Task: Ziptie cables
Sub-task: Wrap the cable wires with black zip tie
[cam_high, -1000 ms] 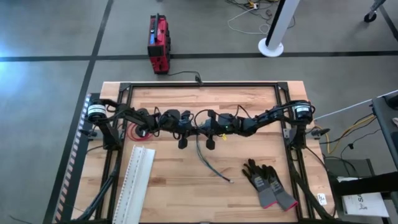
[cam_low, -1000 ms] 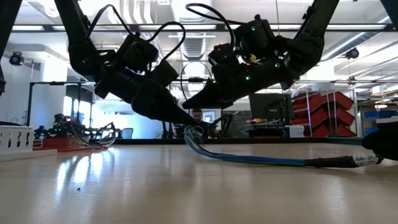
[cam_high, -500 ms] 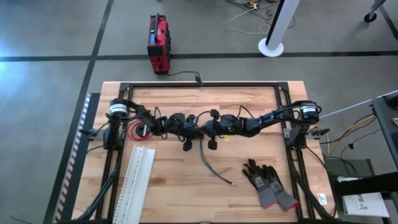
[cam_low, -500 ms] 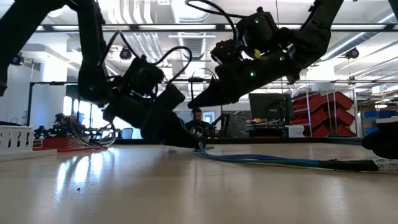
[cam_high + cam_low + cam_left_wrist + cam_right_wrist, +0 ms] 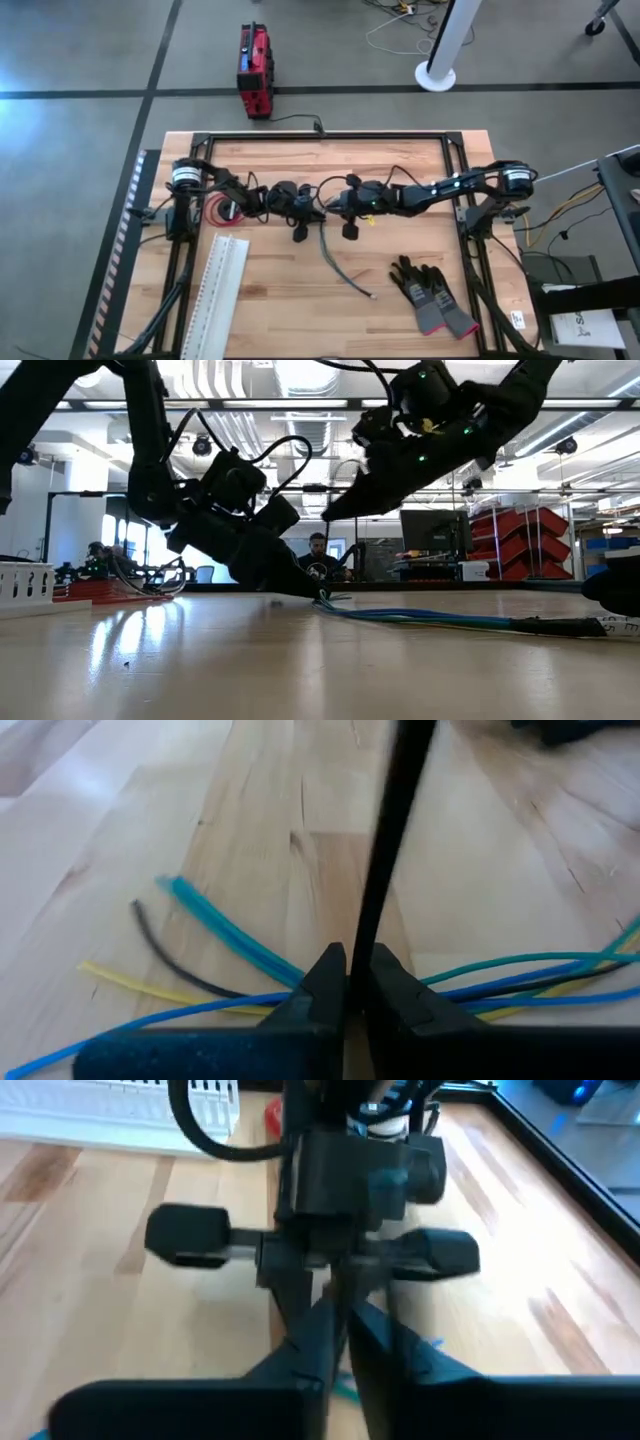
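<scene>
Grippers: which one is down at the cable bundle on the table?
The left gripper: its tip sits at table level on the cables. The right gripper hangs above, clear of them.

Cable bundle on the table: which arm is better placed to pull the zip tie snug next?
Probably the right. The left gripper sits down at the table by the cable bundle, fingers shut on a thin black strip, likely the tie. The right gripper hangs raised above the bundle, shut.
</scene>
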Motion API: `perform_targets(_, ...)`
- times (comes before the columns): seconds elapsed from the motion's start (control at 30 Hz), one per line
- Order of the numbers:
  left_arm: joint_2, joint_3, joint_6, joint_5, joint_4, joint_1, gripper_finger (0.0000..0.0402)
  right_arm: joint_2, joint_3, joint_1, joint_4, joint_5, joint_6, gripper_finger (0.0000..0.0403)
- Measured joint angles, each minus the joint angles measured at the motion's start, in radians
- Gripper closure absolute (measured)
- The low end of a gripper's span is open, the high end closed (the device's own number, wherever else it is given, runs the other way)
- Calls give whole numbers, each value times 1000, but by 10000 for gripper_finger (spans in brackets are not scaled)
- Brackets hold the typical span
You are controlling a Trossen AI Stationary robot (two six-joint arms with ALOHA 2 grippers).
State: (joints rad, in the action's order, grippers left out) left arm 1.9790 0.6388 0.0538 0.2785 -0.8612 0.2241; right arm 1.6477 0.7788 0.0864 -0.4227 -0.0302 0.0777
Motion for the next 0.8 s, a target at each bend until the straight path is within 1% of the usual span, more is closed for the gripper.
perform_targets(0.07,-29,-4,-3,-11,36,0,397,-40,-9,0,53,-3,-7,358)
perform_targets(0.17,-71,-5,-4,-55,88,0,396,-106,-25,-1,120,-51,-15,320)
perform_targets(0.27,-97,-3,-18,-100,94,1,396,-170,-59,-1,210,-75,-39,292)
perform_targets(0.33,-99,-3,-32,-113,94,1,396,-197,-92,-5,209,-68,-67,286)
perform_targets(0.43,-99,-1,-65,-131,84,1,395,-220,-150,-35,187,-23,-109,292)
perform_targets(0.57,-99,-1,-88,-166,87,1,384,-220,-207,-121,148,-17,-157,301)
perform_targets(0.67,-99,-1,-94,-175,97,4,367,-217,-218,-198,118,-40,-196,296)
perform_targets(0.8,-120,1,-92,-216,119,5,332,-211,-219,-298,125,-122,-241,275)
